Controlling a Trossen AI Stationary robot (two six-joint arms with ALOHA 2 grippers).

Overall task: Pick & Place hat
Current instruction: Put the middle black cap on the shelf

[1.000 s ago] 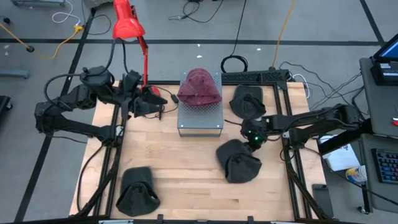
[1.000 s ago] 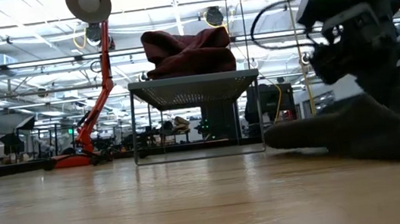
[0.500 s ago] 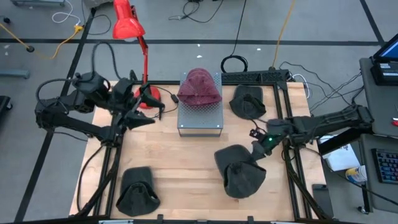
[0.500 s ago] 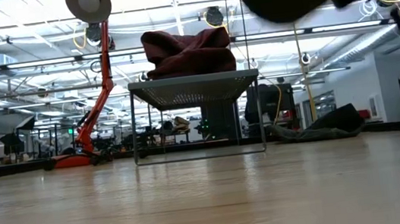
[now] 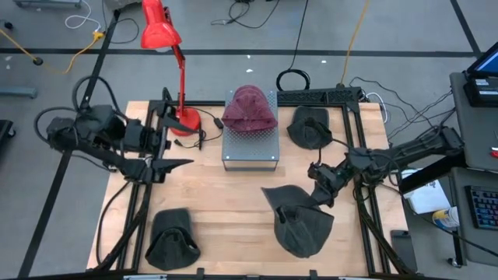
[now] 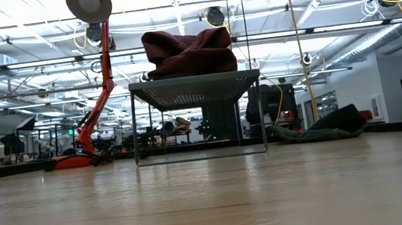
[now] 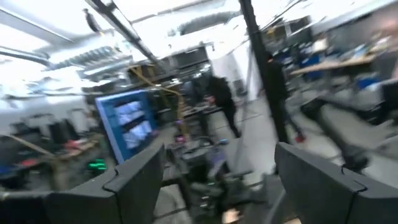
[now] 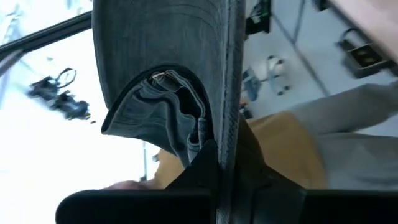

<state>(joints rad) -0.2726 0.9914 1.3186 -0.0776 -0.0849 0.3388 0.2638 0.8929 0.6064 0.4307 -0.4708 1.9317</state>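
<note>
Right gripper (image 5: 317,192) clamped on dark hat (image 5: 299,219), lifted off table right-front of rack (image 5: 250,148). Red hat (image 5: 249,107) occupies rack top. Left gripper (image 5: 165,138) spread wide, empty, left of rack. Advice: carry high, keep grip firm, clear rack edge before lowering.

maroon hat (image 5: 249,108) on a grey stand (image 5: 250,148), red lamp (image 5: 159,26), light wood table (image 5: 226,210), and three dark grey hats (image 5: 300,222) (nearly black).

Beyond my left gripper (image 5: 166,145) stands a red lamp (image 5: 161,31); a laptop (image 5: 484,64) sits past my right gripper (image 5: 317,187).
</note>
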